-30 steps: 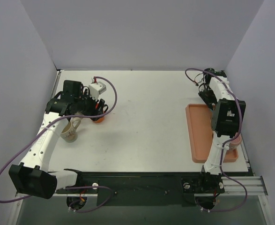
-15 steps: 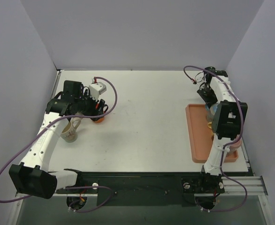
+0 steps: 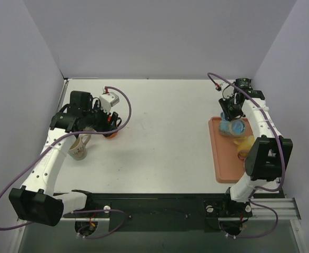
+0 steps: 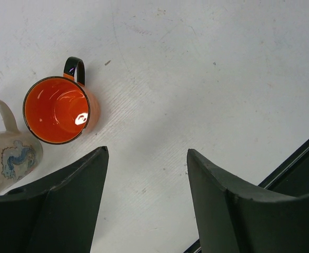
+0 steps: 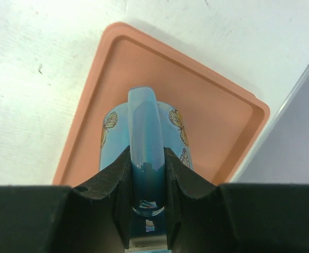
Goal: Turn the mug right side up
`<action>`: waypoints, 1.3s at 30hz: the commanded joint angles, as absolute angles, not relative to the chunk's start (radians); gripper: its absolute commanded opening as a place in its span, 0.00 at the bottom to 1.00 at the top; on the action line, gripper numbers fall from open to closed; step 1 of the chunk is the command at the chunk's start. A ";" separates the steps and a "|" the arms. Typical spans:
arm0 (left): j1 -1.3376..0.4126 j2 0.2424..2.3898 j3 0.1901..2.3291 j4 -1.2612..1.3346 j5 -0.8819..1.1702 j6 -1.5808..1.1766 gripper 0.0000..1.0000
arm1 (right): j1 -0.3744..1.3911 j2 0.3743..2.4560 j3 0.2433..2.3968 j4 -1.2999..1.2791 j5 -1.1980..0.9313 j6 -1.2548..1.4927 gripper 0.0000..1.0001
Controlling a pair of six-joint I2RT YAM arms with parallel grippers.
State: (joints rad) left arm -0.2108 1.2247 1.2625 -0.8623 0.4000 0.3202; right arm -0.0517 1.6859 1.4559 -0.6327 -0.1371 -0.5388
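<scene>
A blue mug [image 3: 235,127] with butterfly prints is on its side over the far end of the pink tray [image 3: 222,161]. My right gripper [image 3: 231,113] is shut on its handle [image 5: 145,132], which runs between the two fingers; the mug's body [image 5: 111,129] points away from the wrist. Whether the mug rests on the tray floor [image 5: 217,124] or hangs just above it I cannot tell. My left gripper [image 4: 146,154] hovers open over bare table, holding nothing, at the left side of the table [image 3: 99,122].
An orange mug [image 4: 57,109] stands upright beside a cream mug [image 4: 9,158], both just left of my left fingers; they show again as orange mug [image 3: 111,134] and cream mug [image 3: 79,149]. A yellow mug [image 3: 244,144] lies on the tray near the blue one. The table's dark front edge [image 4: 301,174] is close.
The right gripper has closed on the blue mug's handle and the right arm's elbow has swung out to the right, uncovering the tray. The left arm has stayed put.
</scene>
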 commanded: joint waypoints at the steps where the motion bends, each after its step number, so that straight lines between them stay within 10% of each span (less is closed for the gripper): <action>1: -0.215 1.192 1.255 -0.816 0.497 0.314 0.72 | -0.048 1.531 1.422 -0.503 -0.263 -0.431 0.00; 17: -0.204 1.183 1.422 -0.760 1.068 0.114 0.87 | 0.564 1.043 1.246 -0.034 -0.301 -0.104 0.00; 39: -0.319 1.151 1.253 -0.173 1.334 -0.442 0.82 | 0.759 1.158 1.261 0.480 -0.571 0.287 0.00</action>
State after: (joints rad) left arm -0.2958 1.1561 1.2724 -0.3340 1.2701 -0.3359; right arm 0.7547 1.1450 1.2198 0.2234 -0.5270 0.2329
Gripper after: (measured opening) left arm 0.885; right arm 0.192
